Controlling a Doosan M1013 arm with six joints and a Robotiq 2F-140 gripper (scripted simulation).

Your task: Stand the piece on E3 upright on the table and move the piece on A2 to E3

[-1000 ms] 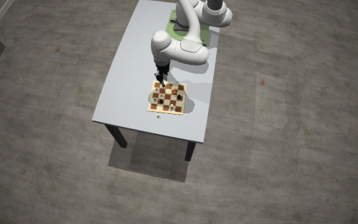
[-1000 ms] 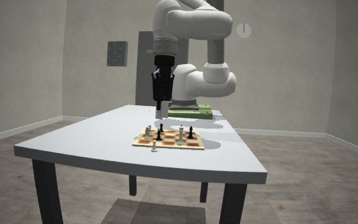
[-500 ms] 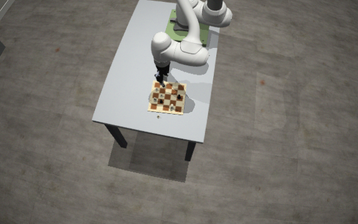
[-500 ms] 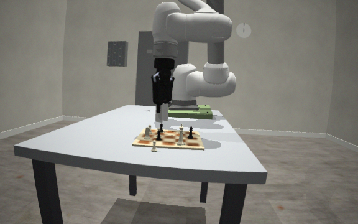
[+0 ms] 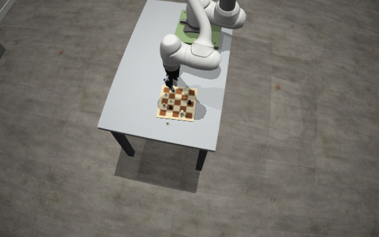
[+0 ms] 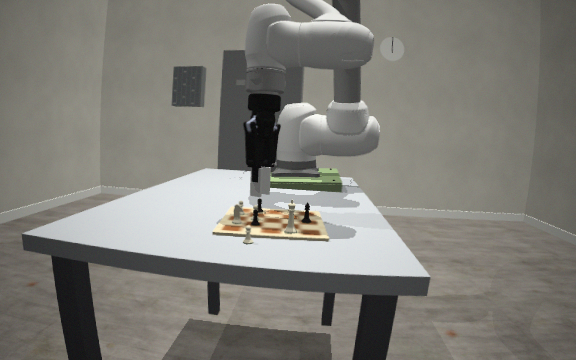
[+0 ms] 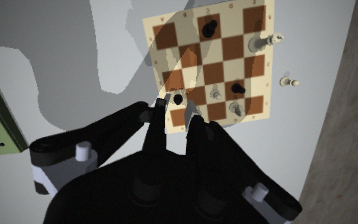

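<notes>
Grey table (image 5: 138, 99), wrist view alone shows end effector (image 7: 175, 111) narrowly apart, unladen, above black pawn (image 7: 177, 98)

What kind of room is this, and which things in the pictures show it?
Probably a bare lab or test room. A white robot arm stands bolted on a green base plate on a grey table, with plain grey walls, a round wall clock and a worn concrete floor.

The arm (image 6: 320, 45) is showing smooth, glossy white tubular links with rounded, bulging joint housings. Its foot is sitting on a green base plate (image 5: 215, 44). At the wrist a black cylindrical collar is leading into the matte black pincer (image 6: 259, 187), whose linkages are carrying pale round pins and ending in light grey fingertips.
</notes>
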